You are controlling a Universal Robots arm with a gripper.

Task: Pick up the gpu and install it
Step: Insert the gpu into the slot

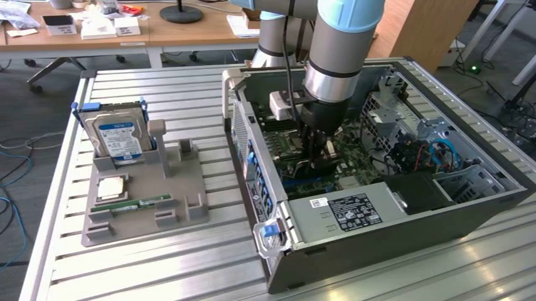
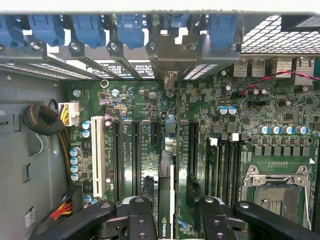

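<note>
The gpu (image 2: 165,207) stands on edge between my gripper's (image 2: 170,194) two black fingers (image 2: 146,187), which are part open around it. It is a thin dark card with a logo on its upper edge, and its silver end bracket (image 2: 170,62) reaches the case's rear slot openings. The card lines up with a long black expansion slot on the green motherboard (image 2: 135,105); I cannot tell whether it is fully seated. In the exterior view my gripper (image 1: 319,164) is lowered inside the open computer case (image 1: 393,241), down at the motherboard.
A grey parts holder (image 1: 142,194) on the slatted table carries a hard drive (image 1: 122,138), a CPU (image 1: 112,188) and a RAM stick (image 1: 142,203). Inside the case are a power supply (image 1: 352,210), blue slot clips (image 2: 90,27), a white slot (image 2: 98,157) and the CPU socket (image 2: 277,192).
</note>
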